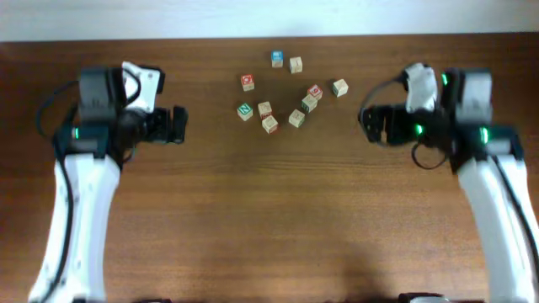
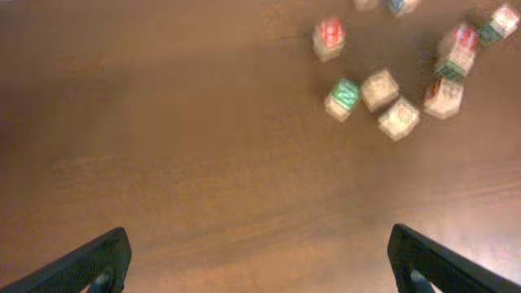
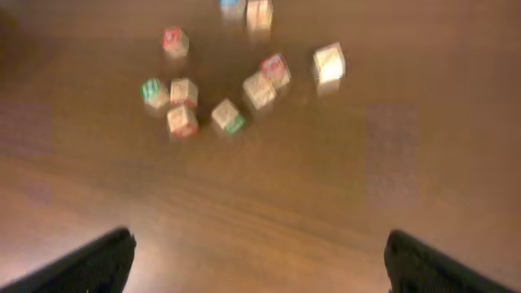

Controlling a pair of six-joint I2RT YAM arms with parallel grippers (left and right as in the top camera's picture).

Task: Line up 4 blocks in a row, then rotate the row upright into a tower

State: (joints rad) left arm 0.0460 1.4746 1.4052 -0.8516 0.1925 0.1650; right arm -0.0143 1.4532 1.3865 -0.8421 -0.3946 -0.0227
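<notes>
One dark brown, wood-grained worktop [image 1: 269, 219] filled nearly all we saw. A pale strip, perhaps a wall [image 1: 269, 17], ran along its far edge, and the rest of the room was out of view.

Next in size, the white left arm [image 1: 72, 210] and right arm [image 1: 497, 210] were at opposite sides, pointing inward. We judged this a moving pose that left the middle unobstructed. The left end effector [image 1: 178, 124] had its fingers spread wide with nothing between them. The right end effector [image 1: 368, 124] was likewise spread and empty, and both were well apart from the cubes.

Smallest were the alphabet cubes [image 1: 339, 87], loosely scattered toward the far middle of the worktop. The four we took for the task lay on the near side of that scatter:
- the green "N" block [image 1: 244, 111];
- a pale tan block [image 1: 264, 108] just beside it;
- the block with red-orange marks [image 1: 269, 124], near both;
- a second tan block [image 1: 296, 118], a little further right.

Most gaps seemed to leave room for fingers, though the first three sat close. In our judgement no turning had begun.
</notes>
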